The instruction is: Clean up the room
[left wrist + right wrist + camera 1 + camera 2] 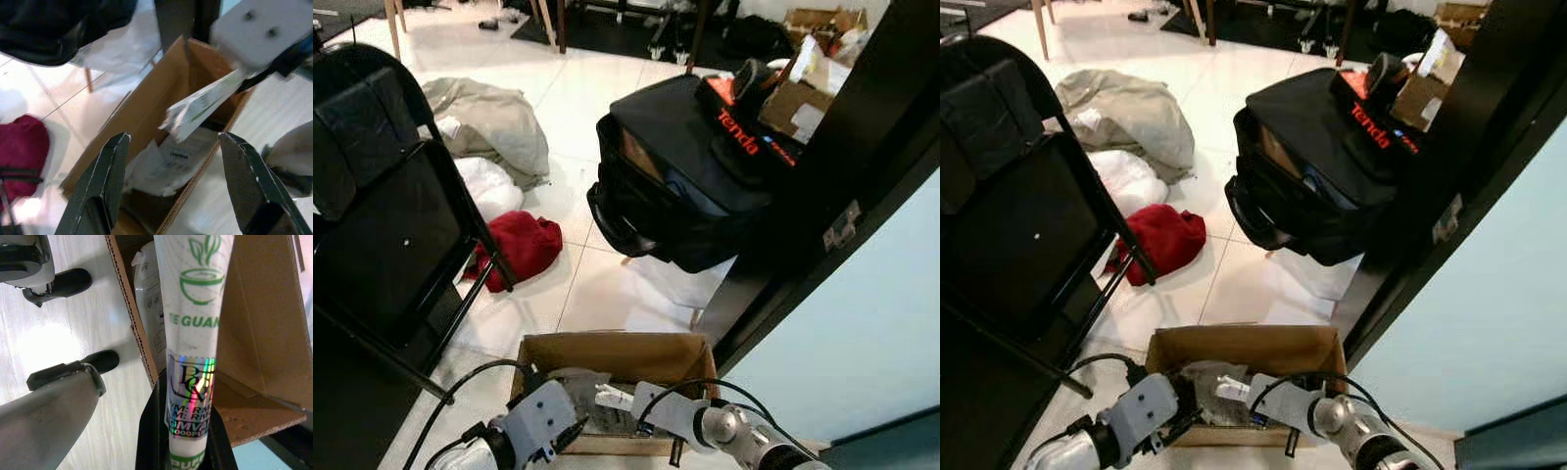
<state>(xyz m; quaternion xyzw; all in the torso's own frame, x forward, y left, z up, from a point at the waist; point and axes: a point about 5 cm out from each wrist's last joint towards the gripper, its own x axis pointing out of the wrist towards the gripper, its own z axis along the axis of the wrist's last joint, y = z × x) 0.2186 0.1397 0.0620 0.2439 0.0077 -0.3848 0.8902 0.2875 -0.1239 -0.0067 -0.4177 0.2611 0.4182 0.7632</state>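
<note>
An open cardboard box [607,345] stands on the tiled floor right in front of me, with white crumpled packets [161,169] lying inside. My right gripper [625,399] hangs over the box's near side, shut on a flat white tea packet [193,333] with green print and a shiny label. The packet [200,105] hangs tilted above the box opening. My left gripper [173,139] is open just beside the box's near left corner, its fingers [110,176] spread and holding nothing.
A black folding chair [382,225] stands close on the left. Beyond the box lie a red cloth [524,245], a white bundle [489,186] and a beige garment [494,117]. A black bag [685,176] and a dark door frame [822,196] are on the right.
</note>
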